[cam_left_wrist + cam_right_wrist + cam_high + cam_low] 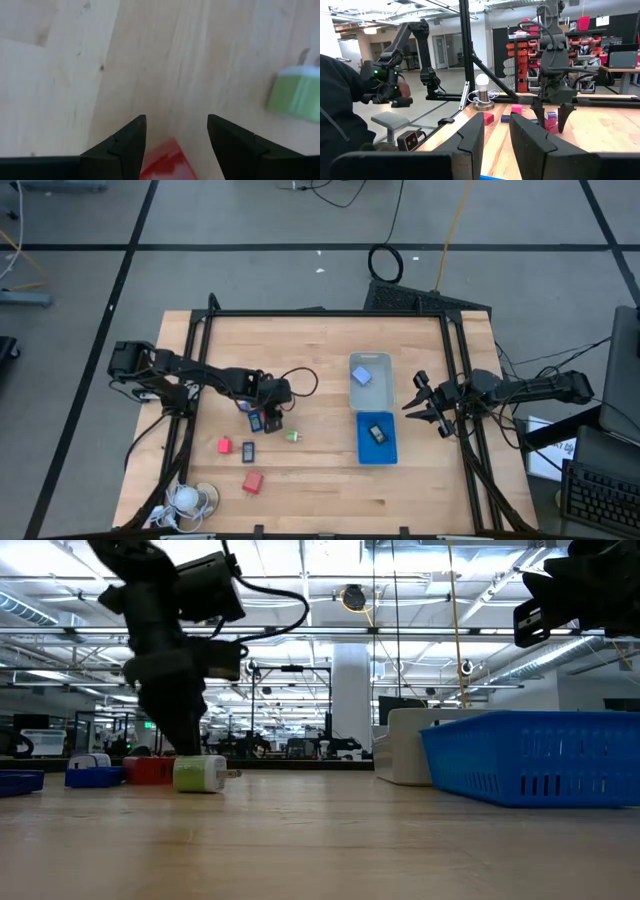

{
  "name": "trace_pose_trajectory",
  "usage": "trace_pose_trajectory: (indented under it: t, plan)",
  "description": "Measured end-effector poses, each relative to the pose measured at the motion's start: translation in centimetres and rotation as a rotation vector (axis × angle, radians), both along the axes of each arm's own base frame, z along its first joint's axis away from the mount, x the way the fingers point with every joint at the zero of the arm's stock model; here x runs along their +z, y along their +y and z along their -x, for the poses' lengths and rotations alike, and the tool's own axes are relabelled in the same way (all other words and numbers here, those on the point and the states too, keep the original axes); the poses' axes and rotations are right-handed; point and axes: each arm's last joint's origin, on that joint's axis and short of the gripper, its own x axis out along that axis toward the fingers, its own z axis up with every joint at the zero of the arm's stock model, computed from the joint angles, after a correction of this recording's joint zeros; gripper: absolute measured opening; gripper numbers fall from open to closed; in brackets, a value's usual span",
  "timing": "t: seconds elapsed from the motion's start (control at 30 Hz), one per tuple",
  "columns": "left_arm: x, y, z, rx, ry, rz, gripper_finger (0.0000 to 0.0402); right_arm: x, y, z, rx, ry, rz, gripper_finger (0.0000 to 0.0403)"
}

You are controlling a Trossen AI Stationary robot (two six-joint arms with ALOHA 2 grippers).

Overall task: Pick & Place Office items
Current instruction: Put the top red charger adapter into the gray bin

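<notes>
My left gripper (271, 418) points down at the table left of centre, open. A red block (165, 160) lies between its fingertips on the wood. A green bit (292, 436) lies just beyond it, also in the left wrist view (297, 95). A dark blue-and-black piece (257, 421) lies beside the gripper. Another red block (225, 445), a dark piece (248, 450) and a third red block (253, 481) lie nearer the table's front. The light-blue cube (362, 376) sits in the clear tray (370, 395), and a dark piece (377, 433) in the blue tray (377, 452). My right gripper (425, 406) waits open, raised right of the trays. My left gripper comes from above with its open fingers (127, 142) on either side of the red block's top (167, 152). The block rests on the table. I cannot tell whether a finger touches it.
A white coiled-cord thing (190, 498) lies at the near left corner. The two trays stand end to end right of centre. Black frame rails (195, 380) run along both sides of the table. A person in a dark sleeve (340, 110) shows beyond the table.
</notes>
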Motion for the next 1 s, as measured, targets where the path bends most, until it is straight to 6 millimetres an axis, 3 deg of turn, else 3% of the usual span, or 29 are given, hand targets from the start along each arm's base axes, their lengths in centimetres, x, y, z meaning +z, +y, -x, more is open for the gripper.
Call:
trace_pose_trajectory:
  t: [0.17, 0.3, 0.47, 0.83, 1.0]
  plan:
    - [1.5, 0.4, -0.1, 0.24, 0.095, 0.077, 0.0214, 0.0, 0.0, 0.0, 0.0, 0.0, 0.0, 0.0086]
    - [1.5, 1.0, 0.5, 0.399, 0.162, 0.113, 0.0217, 0.0, 0.0, 0.0, 0.0, 0.0, 0.0, 0.0086]
    - [1.4, 1.7, 1.1, 0.455, 0.219, 0.092, 0.0251, 0.0, 0.0, 0.0, 0.002, 0.005, -0.011, 0.0086]
    - [1.4, 1.0, 1.4, 0.536, 0.283, 0.283, 0.0322, 0.0, 0.0, 0.0, 0.001, 0.003, -0.007, 0.0086]
    - [1.4, 0.4, 1.6, 0.449, 0.306, 0.256, 0.0332, 0.0, 0.0, 0.0, 0.001, 0.004, -0.007, 0.0086]
